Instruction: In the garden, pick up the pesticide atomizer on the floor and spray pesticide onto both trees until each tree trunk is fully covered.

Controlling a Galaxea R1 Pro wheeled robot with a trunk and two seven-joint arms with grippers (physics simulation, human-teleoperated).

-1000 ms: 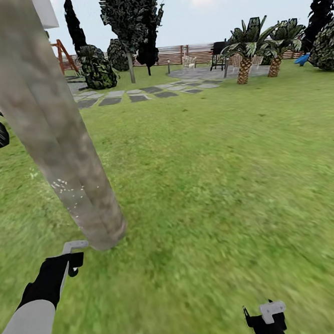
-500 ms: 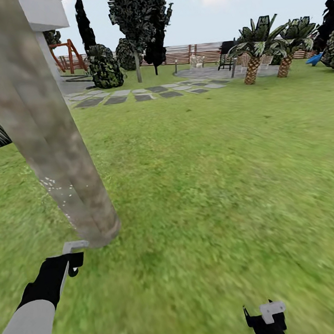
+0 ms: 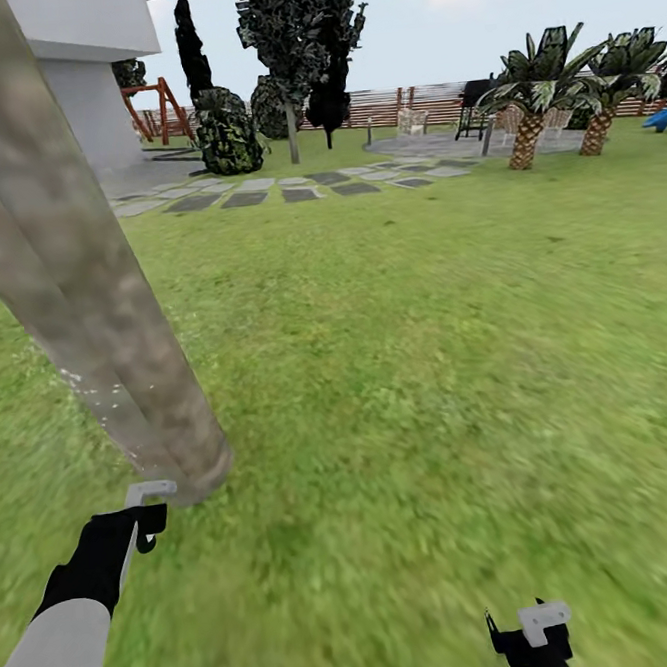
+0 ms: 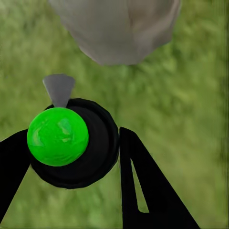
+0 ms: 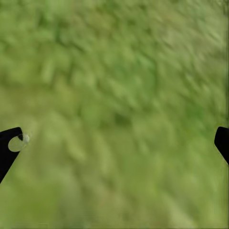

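On the grass lawn (image 3: 426,366), thick leaning tree trunk (image 3: 78,273) just ahead of the left gripper (image 4: 71,157), its fingers clamped around the green-capped pesticide atomizer (image 4: 57,136), right gripper (image 5: 114,143) spread wide over grass, holding nothing.

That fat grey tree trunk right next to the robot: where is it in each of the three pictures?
Head view: the tree trunk leans along the left side, its base just ahead of the left pincer.
Left wrist view: its base lies beyond the green-topped atomizer.
Right wrist view: not seen.
Shared landmark: the grass.
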